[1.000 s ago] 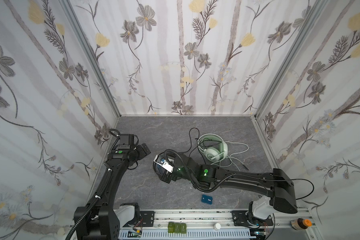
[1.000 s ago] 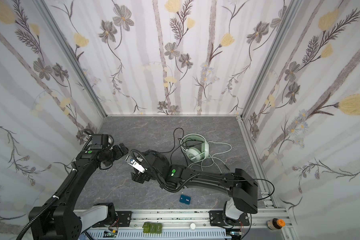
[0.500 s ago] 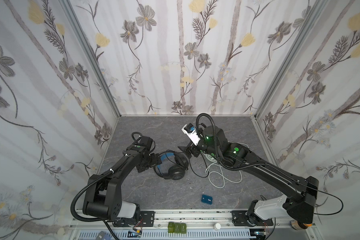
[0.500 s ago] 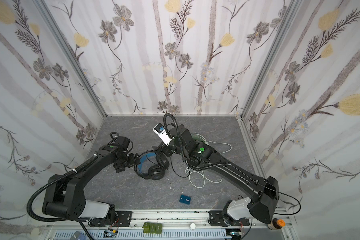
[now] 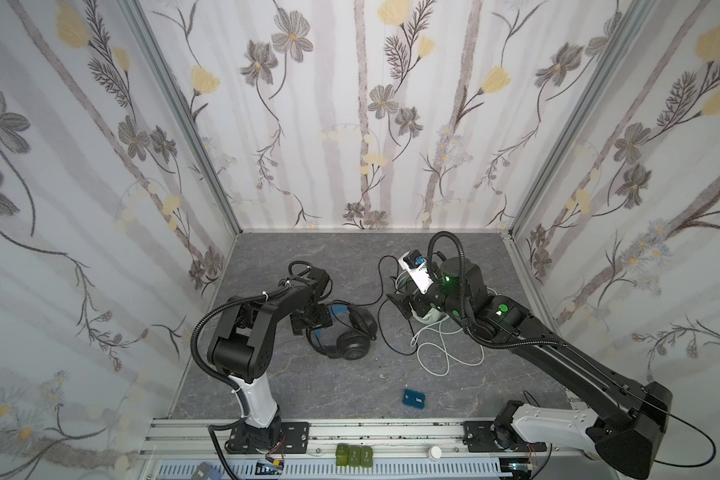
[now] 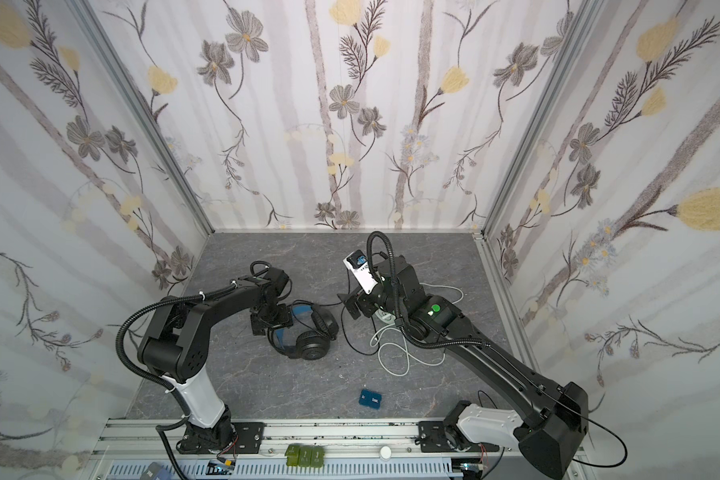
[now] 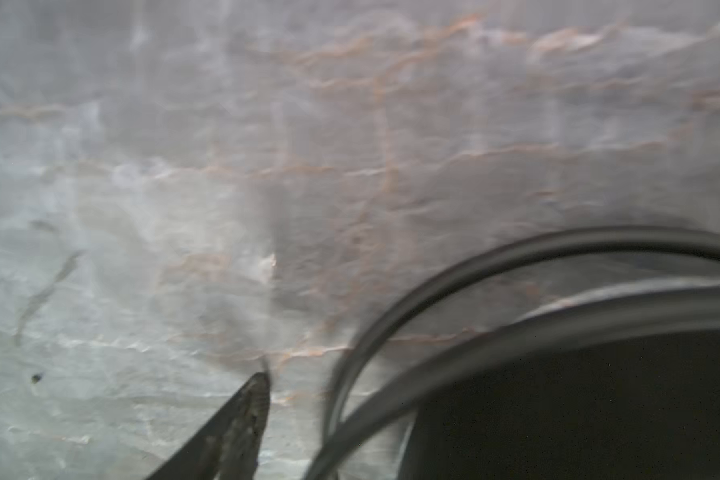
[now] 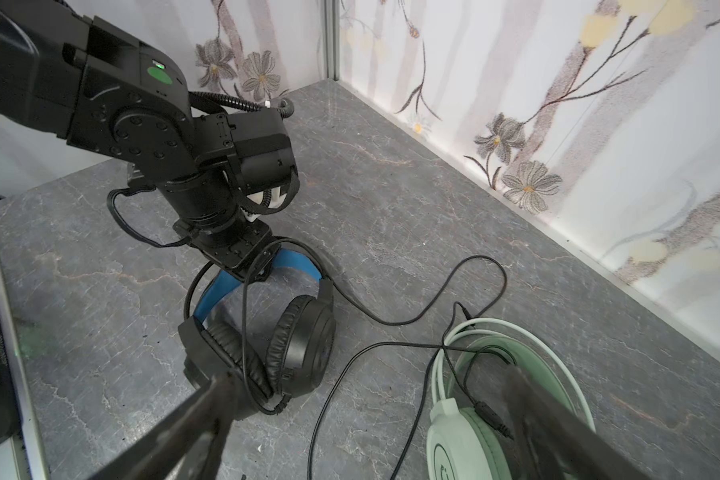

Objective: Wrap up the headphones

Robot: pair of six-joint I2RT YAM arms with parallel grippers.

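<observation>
The black headphones [image 5: 352, 338] [image 6: 310, 338] lie left of the middle, blue inner headband [image 8: 298, 259] toward my left arm. My left gripper [image 5: 312, 322] [image 6: 269, 320] points down onto that headband [image 7: 516, 328]. One finger [image 7: 254, 399] shows, standing clear of the black cable [image 7: 391, 316] and the band; the other finger is hidden. The mint-green headphones [image 8: 466, 440] [image 5: 431, 319] lie mostly under my right arm, their pale cable [image 5: 437, 353] [image 6: 395, 353] in loose loops in front. My right gripper [image 8: 368, 374] [image 5: 404, 305] hovers open between the two headsets, holding nothing.
The black cable [image 8: 391, 320] trails across the grey floor and crosses the mint headband. A small blue box [image 5: 414, 398] [image 6: 370, 398] lies near the front rail. Papered walls close in the left, back and right sides.
The right arm has swung from the left-middle back over the mint-green headset. The left gripper has come in from the left wall onto the black headband, and its jaws have narrowed.
</observation>
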